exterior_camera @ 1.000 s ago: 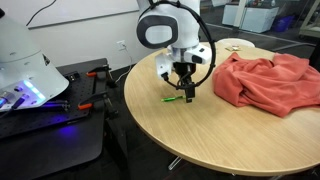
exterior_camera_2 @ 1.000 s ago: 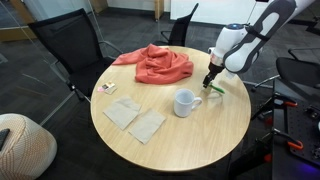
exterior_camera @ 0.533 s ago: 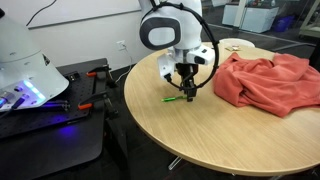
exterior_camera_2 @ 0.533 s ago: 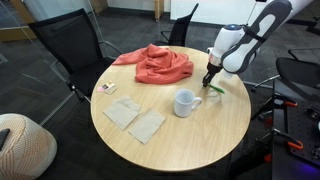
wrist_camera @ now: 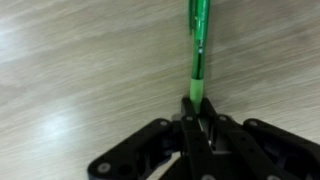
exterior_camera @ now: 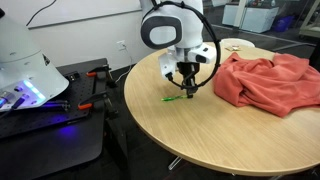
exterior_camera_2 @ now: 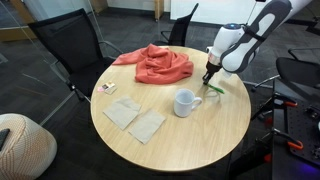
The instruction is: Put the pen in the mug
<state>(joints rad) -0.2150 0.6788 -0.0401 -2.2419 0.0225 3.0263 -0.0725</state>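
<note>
A thin bright green pen (wrist_camera: 198,45) lies on the round wooden table (exterior_camera: 220,140) near its edge, and shows in both exterior views (exterior_camera: 174,98) (exterior_camera_2: 216,90). My gripper (wrist_camera: 193,112) stands straight down over it and is shut on one end of the pen, the rest sticking out ahead of the fingers in the wrist view. The gripper reaches the table in both exterior views (exterior_camera: 187,91) (exterior_camera_2: 209,82). The white mug (exterior_camera_2: 184,103) with a side handle stands upright on the table, a short way from the gripper. It is out of the wrist view.
A crumpled red cloth (exterior_camera_2: 156,64) (exterior_camera: 266,80) covers part of the table. Two flat beige napkins (exterior_camera_2: 135,118) lie beside the mug, with a small white card (exterior_camera_2: 106,88) near the rim. Black chairs (exterior_camera_2: 62,50) surround the table; a bench with equipment (exterior_camera: 40,100) stands beside it.
The jaws have closed onto the end of the green pen. The arm has stayed over the same spot, and the pen still lies on the table.
</note>
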